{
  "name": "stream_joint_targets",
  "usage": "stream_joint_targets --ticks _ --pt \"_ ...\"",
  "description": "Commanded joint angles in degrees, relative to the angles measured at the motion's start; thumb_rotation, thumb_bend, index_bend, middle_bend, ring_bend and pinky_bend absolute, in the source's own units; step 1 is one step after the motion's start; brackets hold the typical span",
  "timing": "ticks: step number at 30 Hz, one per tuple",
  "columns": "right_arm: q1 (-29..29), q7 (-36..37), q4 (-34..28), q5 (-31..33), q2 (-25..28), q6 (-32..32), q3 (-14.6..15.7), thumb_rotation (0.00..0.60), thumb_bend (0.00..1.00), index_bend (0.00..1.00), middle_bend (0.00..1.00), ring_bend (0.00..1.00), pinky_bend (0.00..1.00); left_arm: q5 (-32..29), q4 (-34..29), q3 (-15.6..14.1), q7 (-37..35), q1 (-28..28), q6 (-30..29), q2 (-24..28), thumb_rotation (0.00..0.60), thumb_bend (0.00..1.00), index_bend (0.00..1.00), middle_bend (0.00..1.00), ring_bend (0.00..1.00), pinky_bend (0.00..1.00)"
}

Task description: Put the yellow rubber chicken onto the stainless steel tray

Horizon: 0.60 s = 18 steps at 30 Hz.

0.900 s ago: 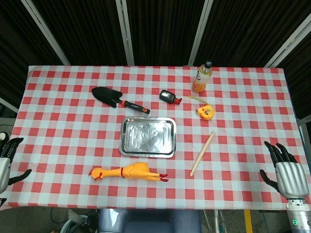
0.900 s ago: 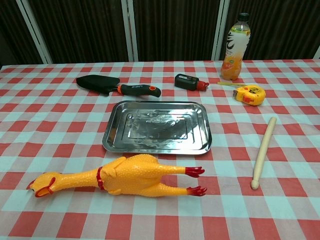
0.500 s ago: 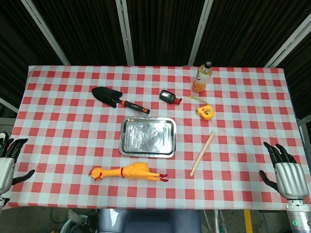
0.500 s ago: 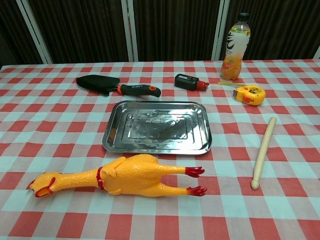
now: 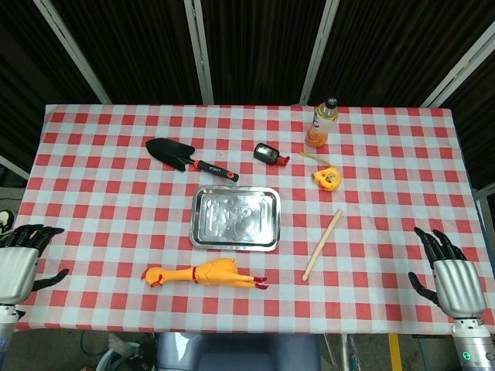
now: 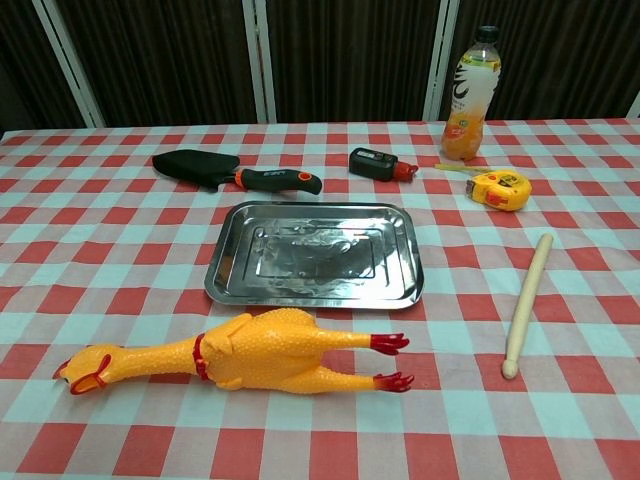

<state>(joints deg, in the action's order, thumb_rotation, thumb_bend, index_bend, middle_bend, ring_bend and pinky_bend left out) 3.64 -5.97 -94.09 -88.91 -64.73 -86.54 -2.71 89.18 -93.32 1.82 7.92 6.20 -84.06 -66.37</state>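
In the head view, a table covered with a red-and-white checked cloth (image 5: 93, 193) fills the middle. The rubber chicken (image 5: 205, 274) lies on its side near the front edge, head to the left and feet to the right. Just behind it, apart from it, sits the steel tray (image 5: 235, 219), with nothing in it. Behind the tray to the left lies a black trowel (image 5: 190, 158) with a black-and-red handle. A small black device (image 5: 269, 154) lies behind the tray's right end. A bottle (image 5: 322, 124) of orange drink stands upright near the far edge, and a yellow tape measure (image 5: 327, 178) lies in front of it. A wooden stick (image 5: 321, 244) lies slanted to the right of the tray. The left hand (image 5: 19, 264) hangs at the lower left edge of the cloth, fingers spread, holding nothing. The right hand (image 5: 450, 278) is at the lower right corner, fingers spread upward, also holding nothing. Both are well apart from the chicken.

In the chest view, the chicken (image 6: 250, 357) lies across the front of the cloth, its body just in front of the tray's (image 6: 225, 252) near rim, not touching it. The trowel (image 6: 232, 173), device (image 6: 376, 163), bottle (image 6: 468, 96), tape measure (image 6: 499, 188) and stick (image 6: 527, 302) stand around as before. Neither hand shows here.
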Motion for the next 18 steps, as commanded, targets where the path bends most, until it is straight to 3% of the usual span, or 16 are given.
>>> stream_joint_targets --ticks 1,8,14,18 --pt "0.04 -0.02 -0.18 -0.19 0.21 -0.03 0.04 0.6 0.33 0.1 0.22 0.12 0.29 1.5 -1.67 -1.02 0.68 2.4 3.67 -0.36 0.6 0.04 0.22 0.28 0.18 0.18" --pt "0.29 -0.17 -0.67 -1.1 0.12 0.01 0.26 0.6 0.33 0.1 0.22 0.12 0.29 5.89 -4.16 -2.2 3.5 7.7 10.59 -1.99 0.6 0.04 0.2 0.26 0.18 0.18" --pt "0.5 -0.71 -0.8 -2.58 0.14 0.33 1.07 0.6 0.33 0.1 0.22 0.12 0.29 6.41 -4.13 -2.07 11.71 11.02 15.64 -7.81 0.6 0.04 0.25 0.32 0.28 0.31" --pt "0.36 -0.78 -1.08 -3.05 0.24 0.24 1.46 0.6 0.33 0.1 0.22 0.12 0.29 4.96 -5.14 -1.73 14.87 12.87 18.71 -11.1 0.6 0.05 0.27 0.36 0.3 0.34"
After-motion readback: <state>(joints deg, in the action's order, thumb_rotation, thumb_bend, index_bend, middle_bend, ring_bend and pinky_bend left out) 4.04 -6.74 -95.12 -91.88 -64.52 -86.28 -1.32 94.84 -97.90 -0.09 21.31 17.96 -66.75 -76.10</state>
